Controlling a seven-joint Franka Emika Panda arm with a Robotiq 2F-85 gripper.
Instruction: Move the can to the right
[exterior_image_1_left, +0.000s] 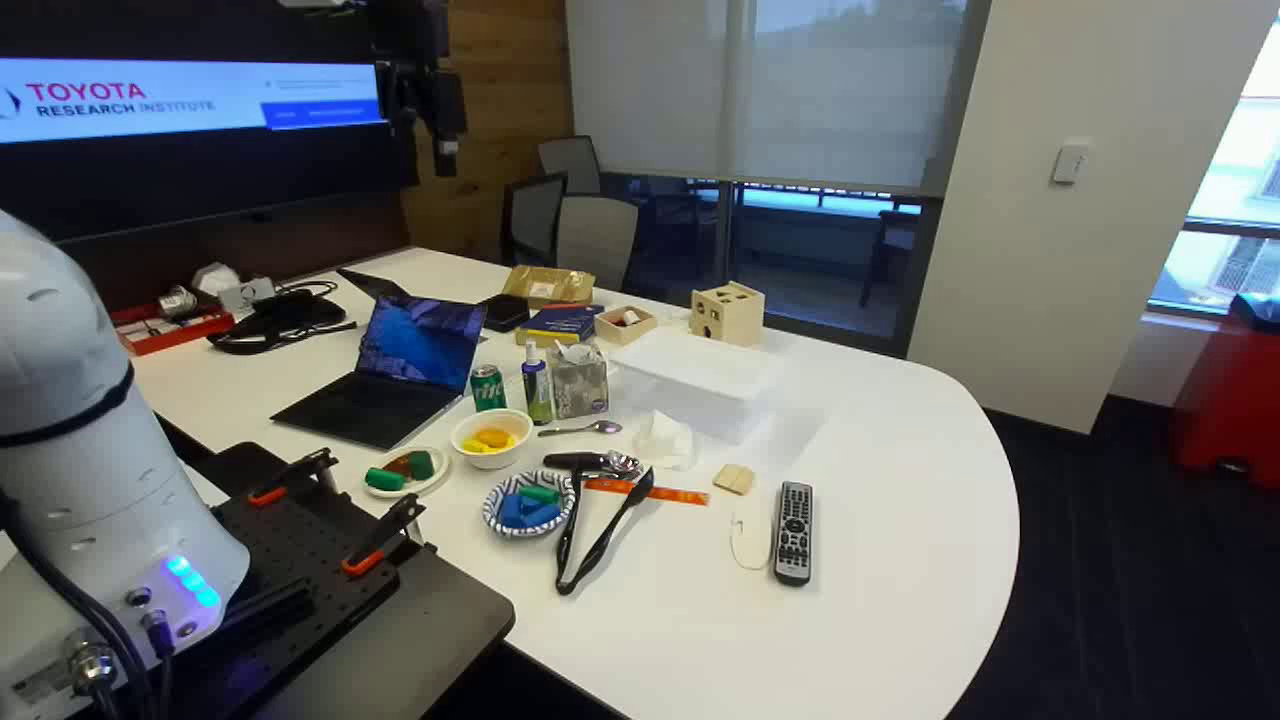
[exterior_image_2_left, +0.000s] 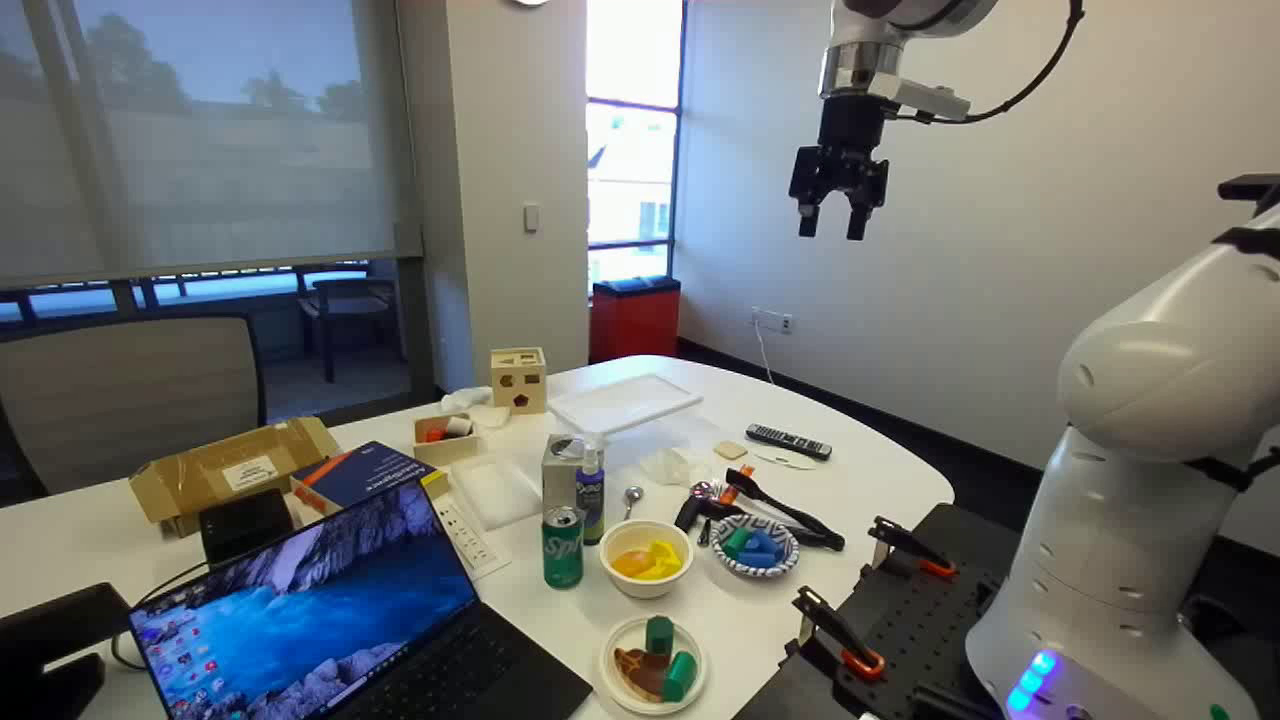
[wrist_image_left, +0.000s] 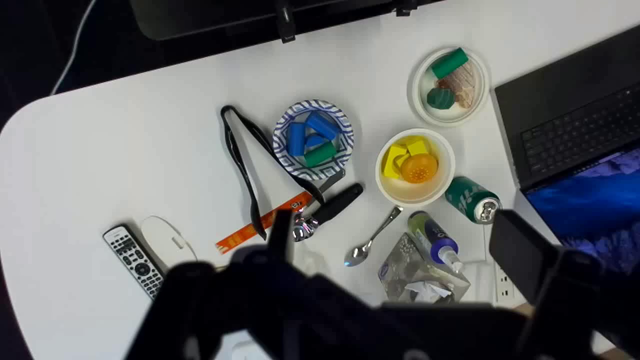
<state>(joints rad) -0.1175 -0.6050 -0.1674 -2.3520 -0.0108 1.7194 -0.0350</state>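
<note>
High over the table (exterior_image_2_left: 880, 485), our gripper (exterior_image_2_left: 832, 222) points down, jaws parted wide, nothing between them; in the wrist view the fingers (wrist_image_left: 522, 255) stand well apart, though we can't tell if that's full stroke. Progress: by our read the move hasn't begun, no contact, no lift. Left to do: come down, straddle, grip, shift right, let go, back off. Whose right is meant, we can't tell. Below, on the table, the can (exterior_image_2_left: 563, 550) is green with white lettering, between the laptop (exterior_image_1_left: 405, 370) and the white bowl (exterior_image_2_left: 645, 588), just beside that bowl. It's upright on its base, lid up, long axis vertical; the slant we get in the wrist view we put down to camera angle. Some lettering shows in both exterior views. Spray bottle (exterior_image_2_left: 592, 490) is just beside the can too, tissue box (exterior_image_1_left: 580, 388) next to the bottle, so we expect tight finger room and want the jaw angle picked with care; a bump could tip the can or the bottle. Further out: spoon (wrist_image_left: 371, 242) near the white bowl, patterned bowl (wrist_image_left: 347, 137) beyond, then the remote (exterior_image_1_left: 793, 533) well apart from the lot, toward the table's rounded end.
</note>
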